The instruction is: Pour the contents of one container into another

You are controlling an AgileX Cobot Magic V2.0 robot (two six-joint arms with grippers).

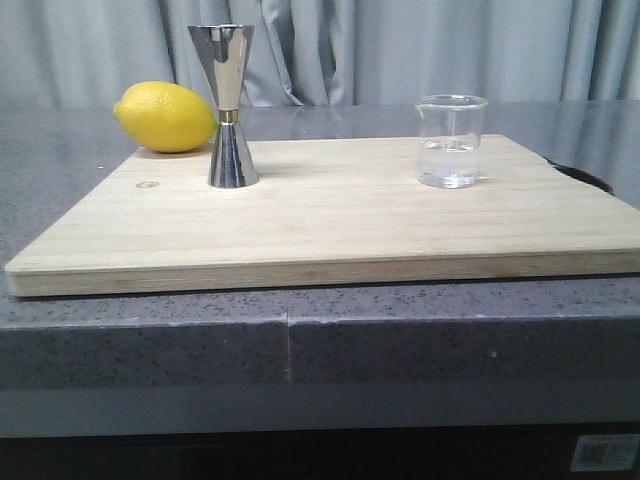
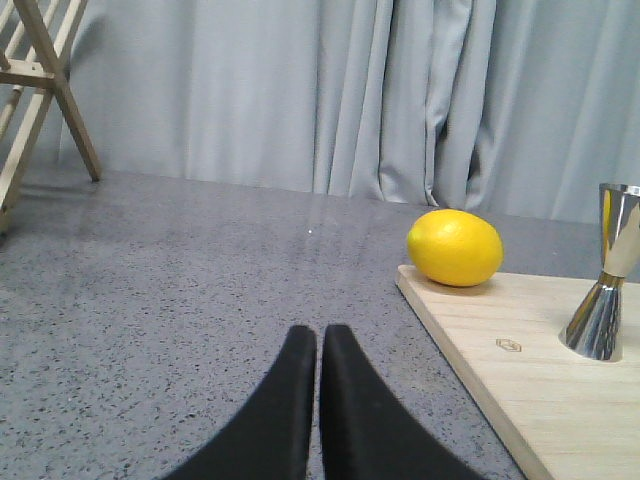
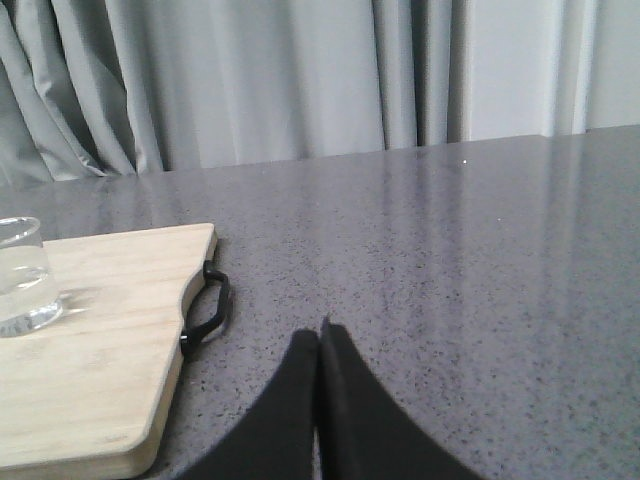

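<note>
A small clear glass beaker with a little clear liquid stands on the right part of the wooden board; its side shows in the right wrist view. The tall steel jigger with a gold waist band stands upright on the board's left part, also seen in the left wrist view. My left gripper is shut and empty over the grey counter, left of the board. My right gripper is shut and empty over the counter, right of the board. Neither gripper shows in the front view.
A yellow lemon lies at the board's far left corner, just behind the jigger, and shows in the left wrist view. A black strap handle sticks out from the board's right end. A wooden rack stands far left. Curtains hang behind.
</note>
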